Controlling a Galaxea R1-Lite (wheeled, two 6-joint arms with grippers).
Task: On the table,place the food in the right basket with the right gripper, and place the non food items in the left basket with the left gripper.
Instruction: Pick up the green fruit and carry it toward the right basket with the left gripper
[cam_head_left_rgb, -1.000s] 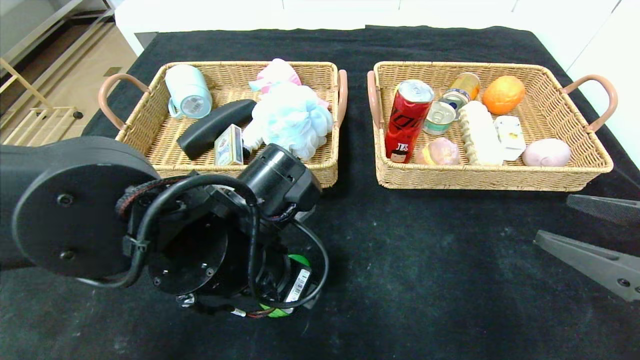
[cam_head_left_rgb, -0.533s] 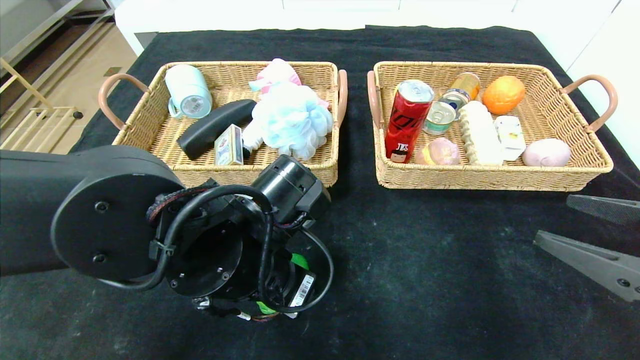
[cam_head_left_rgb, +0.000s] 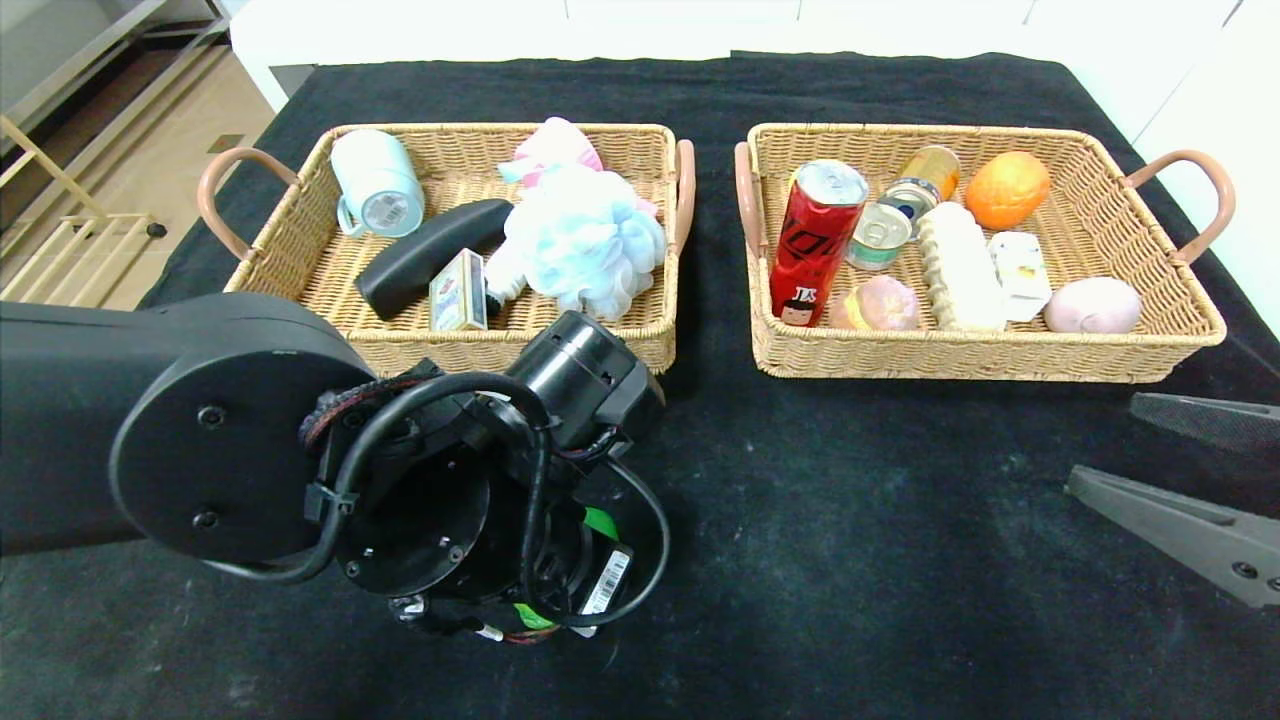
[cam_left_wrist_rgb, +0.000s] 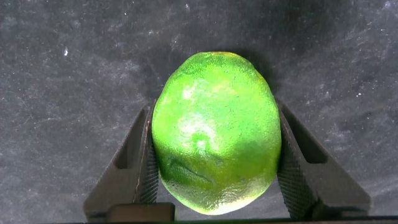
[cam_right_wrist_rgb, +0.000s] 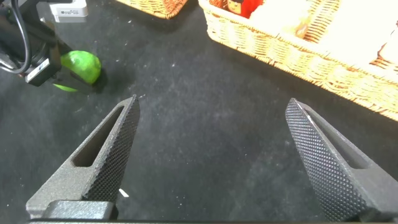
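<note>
My left gripper (cam_left_wrist_rgb: 214, 107) is shut on the round green fruit (cam_left_wrist_rgb: 214, 137), low over the table's black cloth (cam_head_left_rgb: 850, 540) in front of the left basket (cam_head_left_rgb: 300, 270). In the head view the wrist (cam_head_left_rgb: 560, 590) hides most of the fruit (cam_head_left_rgb: 600, 522). The fruit also shows in the right wrist view (cam_right_wrist_rgb: 81, 65). My right gripper (cam_head_left_rgb: 1100, 443) is open and empty at the near right, its fingers wide apart (cam_right_wrist_rgb: 212, 102). The blue pouf (cam_head_left_rgb: 585, 245) and card box (cam_head_left_rgb: 457, 290) lie in the left basket. The red can (cam_head_left_rgb: 812, 245), bread loaf (cam_head_left_rgb: 960, 265) and white carton (cam_head_left_rgb: 1018, 270) lie in the right basket (cam_head_left_rgb: 1000, 130).
The left basket also holds a pale blue mug (cam_head_left_rgb: 377, 185), a black oblong object (cam_head_left_rgb: 425, 255) and a pink item (cam_head_left_rgb: 550, 145). The right basket also holds an orange (cam_head_left_rgb: 1005, 188), two tins (cam_head_left_rgb: 880, 235) and pink round items (cam_head_left_rgb: 1092, 305).
My left arm has shifted to the right and a little toward me, staying low over the green fruit. The right gripper has not moved.
</note>
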